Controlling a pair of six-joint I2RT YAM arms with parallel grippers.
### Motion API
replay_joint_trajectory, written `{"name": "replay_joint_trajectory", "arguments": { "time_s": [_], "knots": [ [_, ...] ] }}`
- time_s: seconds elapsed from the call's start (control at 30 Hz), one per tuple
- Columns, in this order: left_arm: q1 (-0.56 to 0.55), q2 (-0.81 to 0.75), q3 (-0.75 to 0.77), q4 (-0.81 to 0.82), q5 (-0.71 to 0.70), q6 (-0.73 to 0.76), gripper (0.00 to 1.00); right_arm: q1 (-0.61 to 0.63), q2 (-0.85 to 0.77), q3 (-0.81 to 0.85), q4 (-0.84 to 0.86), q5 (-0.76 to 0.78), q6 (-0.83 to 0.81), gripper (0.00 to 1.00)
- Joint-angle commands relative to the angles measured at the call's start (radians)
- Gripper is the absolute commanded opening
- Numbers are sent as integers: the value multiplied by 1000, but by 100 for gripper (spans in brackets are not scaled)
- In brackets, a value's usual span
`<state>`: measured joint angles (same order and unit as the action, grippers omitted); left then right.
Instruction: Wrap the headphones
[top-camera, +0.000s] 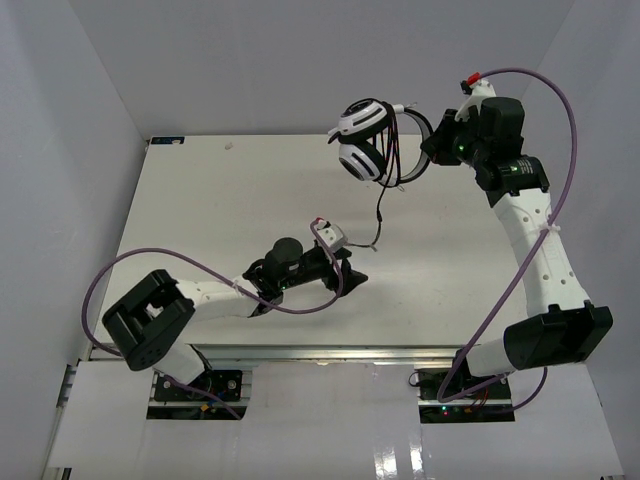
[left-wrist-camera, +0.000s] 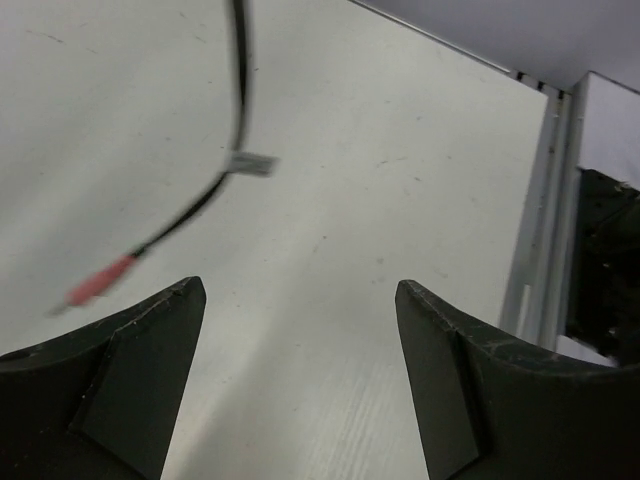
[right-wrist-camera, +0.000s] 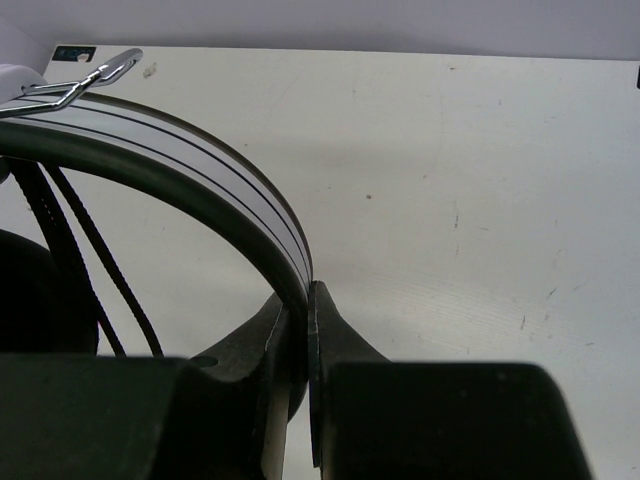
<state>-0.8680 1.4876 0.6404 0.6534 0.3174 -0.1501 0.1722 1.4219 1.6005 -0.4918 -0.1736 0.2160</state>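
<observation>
The white-and-black headphones (top-camera: 365, 140) hang in the air at the back right of the table, held by the headband. My right gripper (top-camera: 432, 148) is shut on the headband (right-wrist-camera: 210, 165). Several turns of thin black cable (top-camera: 395, 150) lie around the headband, and the loose end hangs down above the table (top-camera: 378, 225). In the left wrist view the cable (left-wrist-camera: 205, 200) ends in a red tip (left-wrist-camera: 98, 285) ahead and left of my fingers. My left gripper (top-camera: 352, 280) is open and empty, low over the table below the cable end; it also shows in the left wrist view (left-wrist-camera: 300, 300).
White table (top-camera: 200, 200) with white walls around it. Purple arm cables loop at the left (top-camera: 110, 280) and right (top-camera: 560, 100). The table's right rail (left-wrist-camera: 535, 250) shows in the left wrist view.
</observation>
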Motion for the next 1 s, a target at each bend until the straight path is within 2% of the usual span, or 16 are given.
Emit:
{"name": "replay_joint_trajectory", "arguments": {
  "time_s": [0.0,0.1,0.2,0.5,0.6,0.73,0.9,0.97],
  "knots": [
    [-12,116,9,298,-135,122,98,-24,-67,60,58,-139,68,8],
    [-30,207,64,364,-232,122,98,-30,-79,45,57,-174,73,8],
    [-42,255,100,399,-257,125,98,-33,-94,28,55,-200,68,8],
    [-58,297,182,412,-120,136,97,-33,-94,12,42,-258,56,8],
    [-58,294,214,353,-122,171,97,-33,-92,10,39,-272,53,8],
    [-57,313,267,257,-208,212,97,-31,-98,-1,43,-299,56,8],
    [-51,355,331,166,-349,203,82,-31,-118,-16,44,-316,55,8],
    [-44,365,332,172,-332,193,59,-31,-126,-24,45,-318,54,8]
  ]
}}
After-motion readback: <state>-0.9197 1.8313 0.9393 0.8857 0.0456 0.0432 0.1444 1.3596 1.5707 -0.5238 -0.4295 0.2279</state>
